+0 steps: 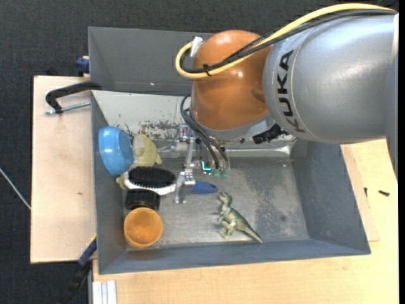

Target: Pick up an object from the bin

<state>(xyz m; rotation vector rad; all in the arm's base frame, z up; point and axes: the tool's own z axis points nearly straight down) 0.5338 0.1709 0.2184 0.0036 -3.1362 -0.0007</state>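
Note:
My gripper (188, 170) reaches down below the orange wrist cover to the bin's floor, left of the middle. The white head of a hairbrush with black bristles and a blue handle (152, 179) lies just to its left, the handle end of the head touching or next to the gripper. The brush's blue handle runs under the gripper and shows on its right. Nearer the front wall stands a green toy dinosaur (233, 219), apart from the gripper.
Along the left wall lie a blue bowl (114, 149), a pale yellow lump (147, 151), a black round thing (140, 199) and an orange cup (142, 227). The arm covers the bin's back middle and right.

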